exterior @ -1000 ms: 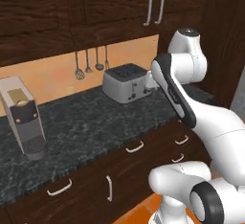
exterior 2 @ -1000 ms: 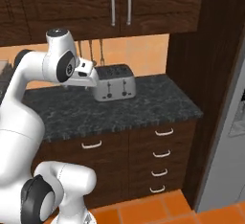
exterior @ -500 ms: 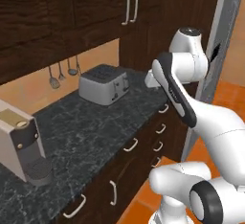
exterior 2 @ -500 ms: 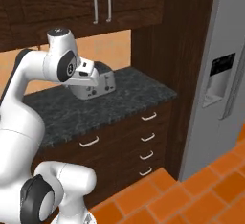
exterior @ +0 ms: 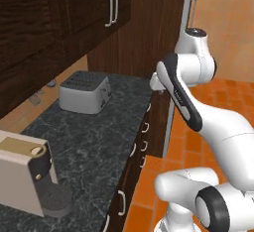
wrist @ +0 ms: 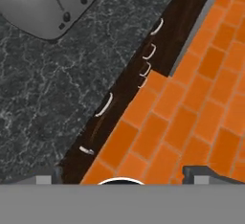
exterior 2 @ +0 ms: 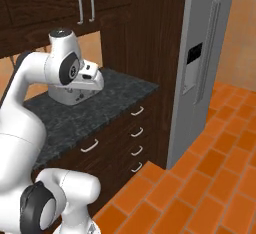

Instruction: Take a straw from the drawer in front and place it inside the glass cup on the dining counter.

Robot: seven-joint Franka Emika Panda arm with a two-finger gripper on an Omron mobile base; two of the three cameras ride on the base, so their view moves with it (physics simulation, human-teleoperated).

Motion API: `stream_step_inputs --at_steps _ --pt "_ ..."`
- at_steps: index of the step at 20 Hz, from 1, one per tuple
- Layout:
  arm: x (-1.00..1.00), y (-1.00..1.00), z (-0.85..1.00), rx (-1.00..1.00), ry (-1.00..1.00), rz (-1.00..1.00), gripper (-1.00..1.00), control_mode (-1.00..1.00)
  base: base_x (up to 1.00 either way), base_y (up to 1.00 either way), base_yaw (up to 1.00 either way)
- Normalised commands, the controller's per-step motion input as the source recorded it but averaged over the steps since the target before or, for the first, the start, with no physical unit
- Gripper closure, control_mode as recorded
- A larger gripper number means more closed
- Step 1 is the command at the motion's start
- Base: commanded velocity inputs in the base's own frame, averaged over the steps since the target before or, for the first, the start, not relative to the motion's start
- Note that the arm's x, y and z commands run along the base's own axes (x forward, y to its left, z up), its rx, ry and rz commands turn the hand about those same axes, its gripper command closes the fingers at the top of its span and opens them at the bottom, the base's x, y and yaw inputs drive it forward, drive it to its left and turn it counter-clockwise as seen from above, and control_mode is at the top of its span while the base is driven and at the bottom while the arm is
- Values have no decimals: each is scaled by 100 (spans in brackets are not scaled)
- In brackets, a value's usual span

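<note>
white robot arm's claw (wrist: pixel 119 173) spread wide and empty above black speckled counter (exterior: pixel 94 142) beside a toaster (exterior: pixel 84 93); straw likely light, slippery, best pinched mid-length.

The arm (exterior: pixel 196 112) is glossy white, built of rounded, bulbous links, with a long black band along one link and dark grey discs at the joints. A dark cap tops the joint at upper right of the left base view; the base (exterior 2: pixel 60 198) carries a large black ring.
</note>
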Motion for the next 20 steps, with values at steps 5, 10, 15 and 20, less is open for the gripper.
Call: stream_step_inputs --at_steps 5,10,15,20 --pt "-16 -14 0 44 0 -38 -100 -100 0 0 0" --pt "0 -62 -30 57 3 -16 -100 -100 0 0 0" --pt "6 -40 -61 40 7 -1 -100 -100 0 0 0" --pt "0 -7 -98 20 0 1 -100 -100 0 0 0"
